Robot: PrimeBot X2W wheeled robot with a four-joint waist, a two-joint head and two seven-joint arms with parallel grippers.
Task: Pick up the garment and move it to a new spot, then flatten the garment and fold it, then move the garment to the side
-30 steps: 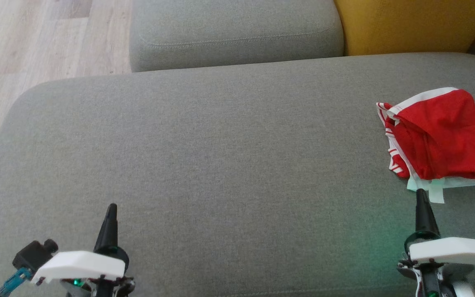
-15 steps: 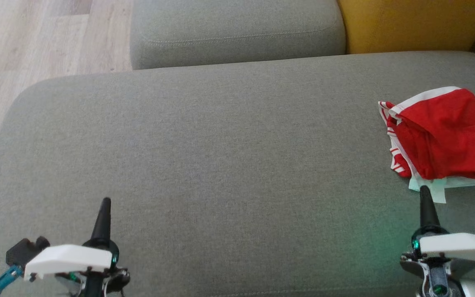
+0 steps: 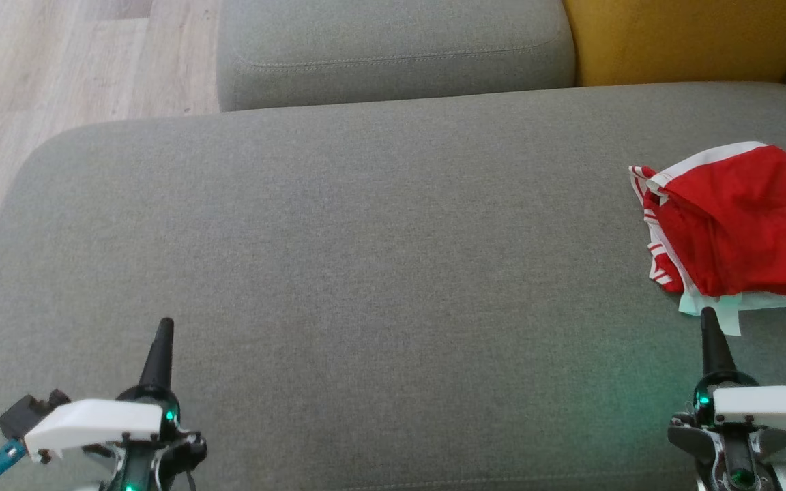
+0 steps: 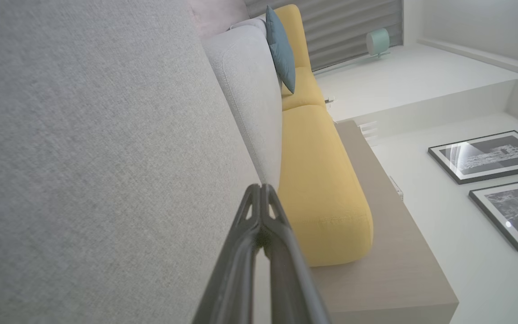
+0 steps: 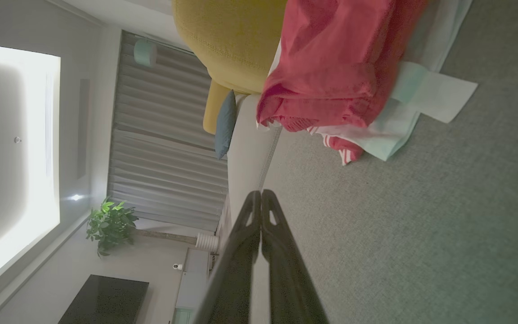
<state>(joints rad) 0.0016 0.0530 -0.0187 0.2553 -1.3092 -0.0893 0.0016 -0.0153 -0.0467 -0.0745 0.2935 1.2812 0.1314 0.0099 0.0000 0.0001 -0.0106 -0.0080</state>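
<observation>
A folded red garment [image 3: 734, 225] with white trim and pale mint tags lies on the grey sofa seat [image 3: 366, 273] at the far right. The right wrist view has the garment [image 5: 331, 67] at the top, just beyond my fingers. My right gripper [image 3: 707, 315] sits near the lower right, shut and empty, its tip just short of the garment's near edge. Far from the garment, my left gripper [image 3: 166, 324] is at the lower left, shut with nothing in it. Both wrist views show the fingers pressed together: the left gripper [image 4: 260, 189] and the right gripper [image 5: 259, 194].
A grey cushion [image 3: 393, 51] stands beyond the seat, with a yellow cushion [image 3: 686, 37] to its right. Wooden floor [image 3: 45, 68] lies off the seat's left edge. The seat's wide middle is bare fabric.
The left gripper has shifted a little left and forward. The right gripper has edged slightly right and closer to the garment's near edge. The garment itself lies as before.
</observation>
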